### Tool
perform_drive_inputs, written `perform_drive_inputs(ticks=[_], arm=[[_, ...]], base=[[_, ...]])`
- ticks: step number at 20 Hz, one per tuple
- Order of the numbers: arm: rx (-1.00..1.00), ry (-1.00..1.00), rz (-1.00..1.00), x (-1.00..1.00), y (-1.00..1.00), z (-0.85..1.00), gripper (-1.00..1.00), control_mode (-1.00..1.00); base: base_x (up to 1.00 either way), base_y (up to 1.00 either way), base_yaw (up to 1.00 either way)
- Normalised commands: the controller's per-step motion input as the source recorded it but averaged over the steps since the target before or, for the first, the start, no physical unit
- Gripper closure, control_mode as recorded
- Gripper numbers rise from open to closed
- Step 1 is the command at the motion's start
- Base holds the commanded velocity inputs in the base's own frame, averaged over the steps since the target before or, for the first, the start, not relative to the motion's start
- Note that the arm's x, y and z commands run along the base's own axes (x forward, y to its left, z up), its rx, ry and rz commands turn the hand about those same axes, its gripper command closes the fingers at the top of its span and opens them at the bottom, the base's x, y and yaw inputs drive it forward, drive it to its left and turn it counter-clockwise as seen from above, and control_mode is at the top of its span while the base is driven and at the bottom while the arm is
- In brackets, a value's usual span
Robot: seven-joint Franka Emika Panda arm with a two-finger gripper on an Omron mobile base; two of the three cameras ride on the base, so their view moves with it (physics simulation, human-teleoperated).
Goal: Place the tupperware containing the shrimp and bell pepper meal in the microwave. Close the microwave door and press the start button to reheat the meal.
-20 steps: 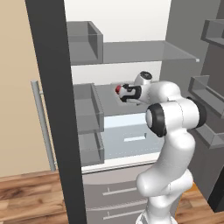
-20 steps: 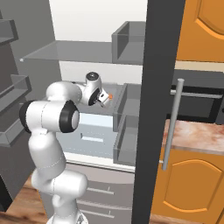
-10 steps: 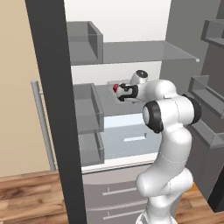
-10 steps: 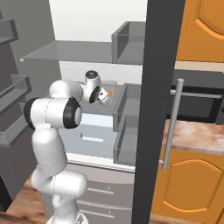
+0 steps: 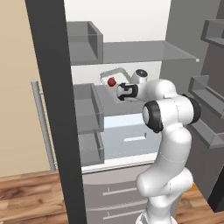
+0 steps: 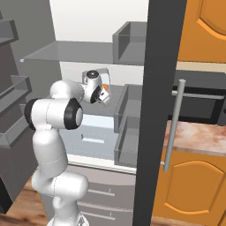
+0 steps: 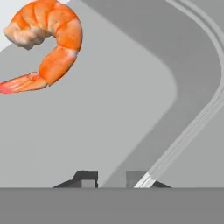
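Gripper (image 7: 112,178): jaws narrow, the two tips standing astride the near rim of the tray – one inside it, one outside. Whether they press the rim already I cannot tell.
Tray (image 7: 100,113): white, shallow, with a raised rim and a rounded corner; it is tilted on a fridge shelf (image 5: 109,94) ahead of the gripper, its far end raised against the back wall. In the left base view the tray (image 5: 116,74) sits just past the gripper (image 5: 122,92), at the back of the shelf.
Shrimp (image 7: 46,41): orange-pink and curled, lying on the tray floor well ahead of the tips and off to their left – not touching them. In the right base view a bit of the shrimp (image 6: 105,88) shows just beside the hand.
Pepper (image 5: 111,81): small and red, in the tray beyond the gripper.
Arm (image 5: 168,131): reaches from the base into the open fridge, hand level with the middle shelf.
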Motion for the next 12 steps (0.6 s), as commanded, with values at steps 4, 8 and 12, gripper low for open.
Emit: perform_drive_inputs(ticks=[4,8,12], arm=[[0.00,0.00,0.00,-0.13,0.00,0.00,1.00,-1.00],[0.00,0.00,-0.02,-0.48,0.00,0.04,1.00,-1.00],[0.00,0.04,-0.10,-0.83,0.00,0.10,1.00,-1.00]], base=[[0.00,0.00,0.00],[0.00,0.00,0.00],[0.00,0.00,0.00]])
